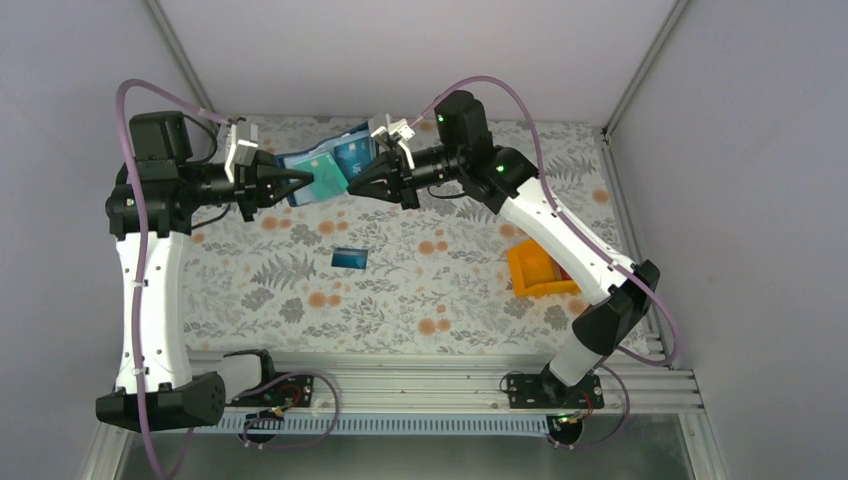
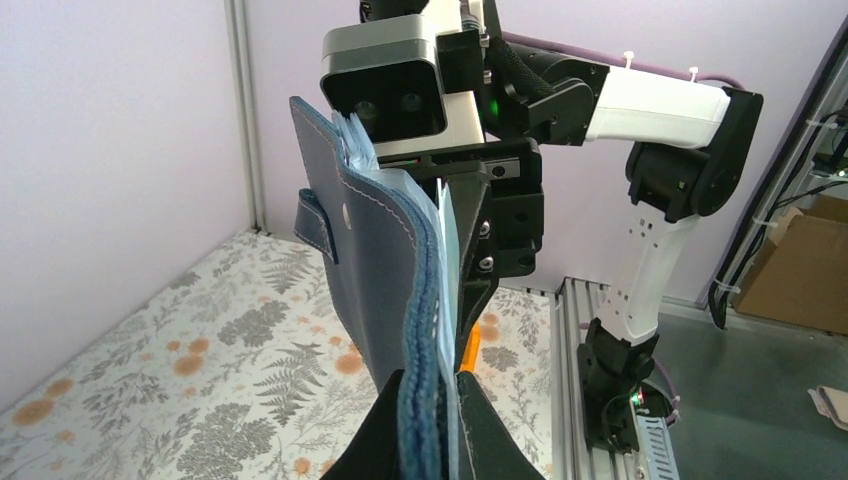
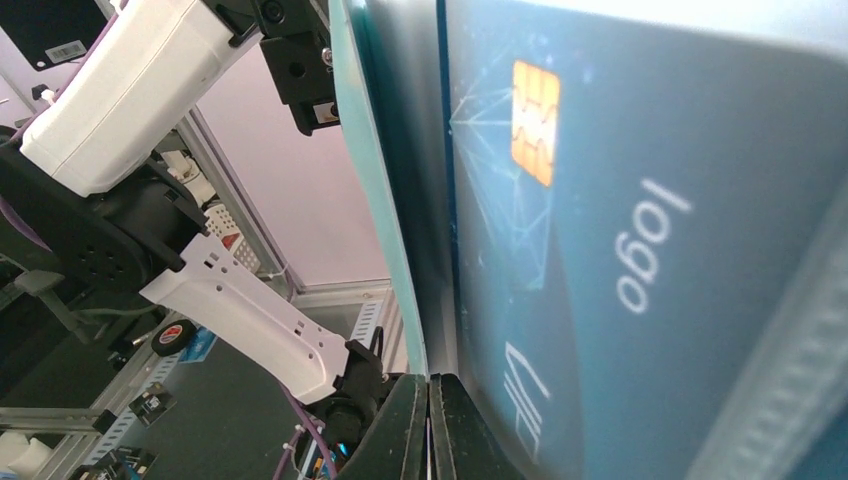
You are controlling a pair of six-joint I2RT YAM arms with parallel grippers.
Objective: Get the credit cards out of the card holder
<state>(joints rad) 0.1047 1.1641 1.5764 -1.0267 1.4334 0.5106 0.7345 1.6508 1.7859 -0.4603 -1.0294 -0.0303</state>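
Note:
The card holder [image 1: 322, 160] hangs in the air over the far side of the table, opened out, navy outside [image 2: 370, 270] and lighter blue inside. My left gripper [image 1: 306, 181] [image 2: 430, 388] is shut on its lower edge. From the opposite side my right gripper [image 1: 349, 185] [image 3: 428, 388] is shut on the edge of a teal-green credit card [image 1: 328, 179] [image 3: 378, 190] that sticks out of the holder. A blue credit card [image 3: 600, 260] with a gold chip sits in a pocket close beside it. Another blue credit card [image 1: 349, 258] lies flat on the table.
An orange plastic bin [image 1: 530, 270] stands at the right of the floral tablecloth [image 1: 420, 290], under the right arm's forearm, with something red at its right edge. Grey walls close in the table at the back and both sides.

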